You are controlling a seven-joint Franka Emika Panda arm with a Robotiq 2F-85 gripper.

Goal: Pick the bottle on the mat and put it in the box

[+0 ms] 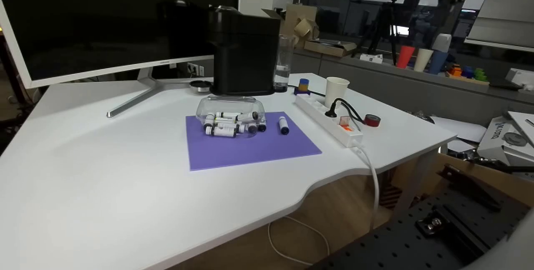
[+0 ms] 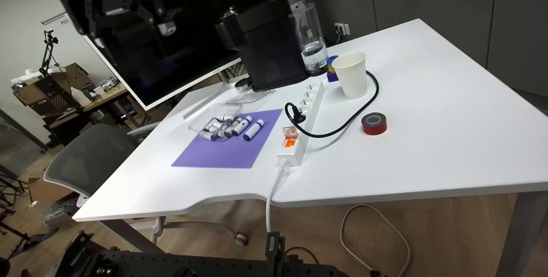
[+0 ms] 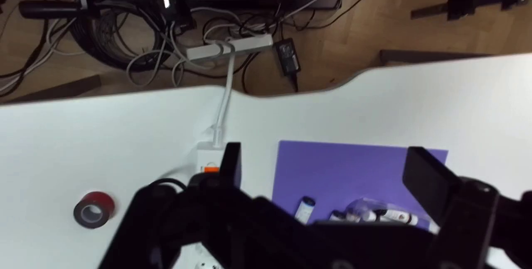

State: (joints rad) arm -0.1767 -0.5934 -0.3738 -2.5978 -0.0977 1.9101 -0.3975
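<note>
A slim bottle with a white label and dark end lies alone on the purple mat, to the right of a clear plastic box in both exterior views: bottle (image 1: 283, 124) (image 2: 254, 130), mat (image 1: 250, 153) (image 2: 222, 155), clear box (image 1: 229, 104) (image 2: 198, 119). The clear box holds several similar bottles. In the wrist view the bottle (image 3: 305, 210), mat (image 3: 341, 169) and clear box (image 3: 362, 203) are partly hidden by the gripper. My gripper (image 3: 324, 163) is open and empty, high above the table; it shows blurred in an exterior view (image 2: 132, 35).
A tall black boxy machine (image 1: 246, 57) with a water tank (image 1: 283, 65) stands behind the mat. A monitor (image 1: 104, 23) is at the back left. A power strip (image 1: 329, 122), black cable, paper cup (image 1: 336, 88) and red tape roll (image 2: 374, 123) are right of the mat.
</note>
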